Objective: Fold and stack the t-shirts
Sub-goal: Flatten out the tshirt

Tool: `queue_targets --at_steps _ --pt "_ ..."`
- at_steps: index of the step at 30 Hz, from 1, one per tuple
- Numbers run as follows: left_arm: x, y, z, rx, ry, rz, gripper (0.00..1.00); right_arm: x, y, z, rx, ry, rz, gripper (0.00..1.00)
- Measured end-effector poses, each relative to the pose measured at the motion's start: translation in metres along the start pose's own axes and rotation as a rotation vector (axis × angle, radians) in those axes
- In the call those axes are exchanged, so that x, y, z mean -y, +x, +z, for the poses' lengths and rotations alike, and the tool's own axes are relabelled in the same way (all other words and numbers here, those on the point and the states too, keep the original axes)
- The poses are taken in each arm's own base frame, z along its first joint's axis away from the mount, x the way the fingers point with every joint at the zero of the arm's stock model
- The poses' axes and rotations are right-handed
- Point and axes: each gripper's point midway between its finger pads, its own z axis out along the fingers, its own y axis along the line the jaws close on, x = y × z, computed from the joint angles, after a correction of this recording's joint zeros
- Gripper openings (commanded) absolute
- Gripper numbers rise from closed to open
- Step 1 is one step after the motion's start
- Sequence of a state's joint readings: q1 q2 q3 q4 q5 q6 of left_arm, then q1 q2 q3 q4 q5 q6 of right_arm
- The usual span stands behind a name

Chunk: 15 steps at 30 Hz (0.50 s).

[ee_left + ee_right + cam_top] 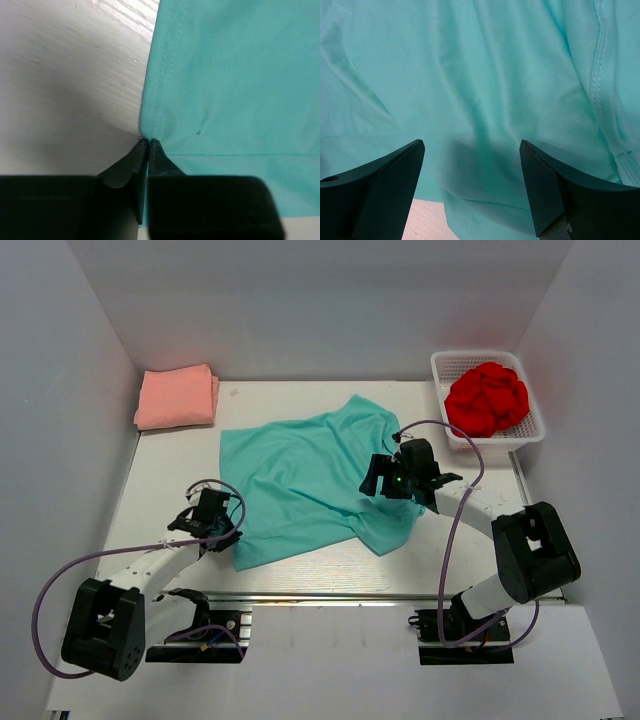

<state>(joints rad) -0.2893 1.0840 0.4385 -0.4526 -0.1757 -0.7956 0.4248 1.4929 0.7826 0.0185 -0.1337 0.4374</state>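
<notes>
Closest to the lens, the left gripper [148, 142] has its black tips pressed together on the very edge of the teal t-shirt [300, 475], at its near left corner. The pale wooden table [170, 480] carries that shirt spread and rumpled across the middle, lying askew. At the far right a white mesh basket [445, 365] holds the red t-shirt [487, 398] in a crumpled ball. At the far left the salmon-pink t-shirt [178, 397] sits folded. The right gripper [471, 145] hovers over the teal cloth near its right side, jaws spread wide and holding nothing.

The left pinch looks shallow (only the hem seems caught), so I judge a quick lift could pull it free. Lifting before the right side grips would drag and bunch the fabric. The right arm reaches over the shirt's right side and may get in the way there.
</notes>
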Motion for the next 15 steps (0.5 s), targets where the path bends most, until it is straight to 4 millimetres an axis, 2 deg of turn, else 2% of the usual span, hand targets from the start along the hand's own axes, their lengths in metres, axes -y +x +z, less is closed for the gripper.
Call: queue_targets --at_steps 3,4,9,15 --pt "-0.001 0.001 -0.001 -0.009 -0.008 0.003 0.06 0.000 0.000 0.000 -0.001 -0.001 0.000 0.82" --pt "-0.002 0.002 -0.002 -0.014 -0.013 0.004 0.00 0.000 0.000 0.000 -0.001 -0.001 0.000 0.82" --pt "-0.001 -0.003 -0.012 -0.018 -0.019 0.010 0.00 0.000 0.001 0.001 -0.004 -0.002 0.000 0.82" --pt "0.023 -0.030 -0.034 0.044 0.062 0.056 0.00 0.001 0.002 0.001 -0.008 0.000 0.001 0.82"
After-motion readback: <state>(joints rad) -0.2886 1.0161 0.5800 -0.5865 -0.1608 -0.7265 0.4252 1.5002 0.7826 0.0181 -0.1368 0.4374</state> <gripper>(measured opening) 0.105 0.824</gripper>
